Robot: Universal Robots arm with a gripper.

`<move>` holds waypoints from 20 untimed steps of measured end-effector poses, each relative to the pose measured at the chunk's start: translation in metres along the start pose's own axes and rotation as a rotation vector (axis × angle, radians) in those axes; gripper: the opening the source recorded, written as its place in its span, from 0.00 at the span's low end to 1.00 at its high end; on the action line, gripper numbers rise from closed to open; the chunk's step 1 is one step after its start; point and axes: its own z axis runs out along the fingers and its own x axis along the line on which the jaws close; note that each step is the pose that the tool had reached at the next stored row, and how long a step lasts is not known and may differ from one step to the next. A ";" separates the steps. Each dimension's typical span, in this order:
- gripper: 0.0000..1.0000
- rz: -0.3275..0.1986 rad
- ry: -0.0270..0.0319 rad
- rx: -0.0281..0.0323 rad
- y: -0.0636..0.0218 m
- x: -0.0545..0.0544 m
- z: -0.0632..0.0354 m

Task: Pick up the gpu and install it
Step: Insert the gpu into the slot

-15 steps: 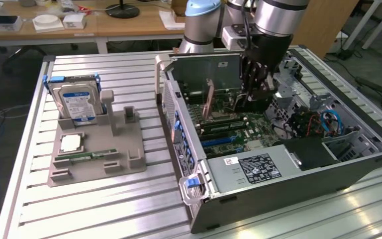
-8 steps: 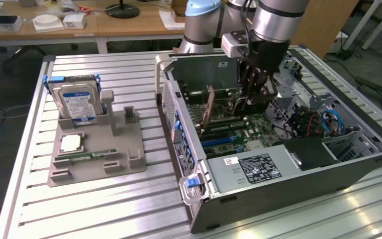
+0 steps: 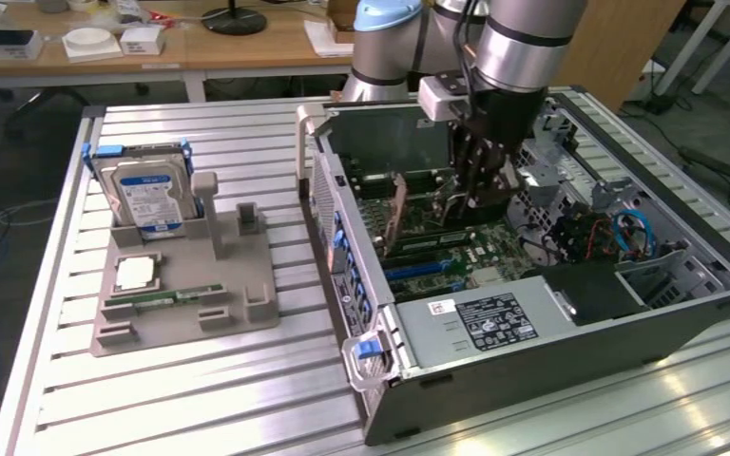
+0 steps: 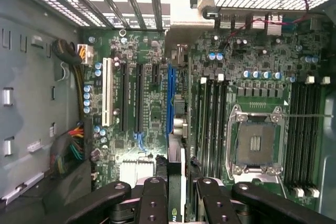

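Nothing reads clearly on the hard drive label (image 3: 149, 198), power supply label (image 3: 494, 321) or gpu (image 4: 176, 187).

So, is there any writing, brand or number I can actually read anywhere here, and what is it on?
No text is clear enough to quote.
Hard drive label: blue-white, print too small.
Black label on the power supply: blurred.
White sticker beside it: red mark, unreadable.
gpu: small green mark, unreadable.
Motherboard: printing too small.
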 end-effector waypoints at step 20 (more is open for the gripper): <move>0.26 -0.003 0.0050 0.0178 0.0242 0.000 0.0116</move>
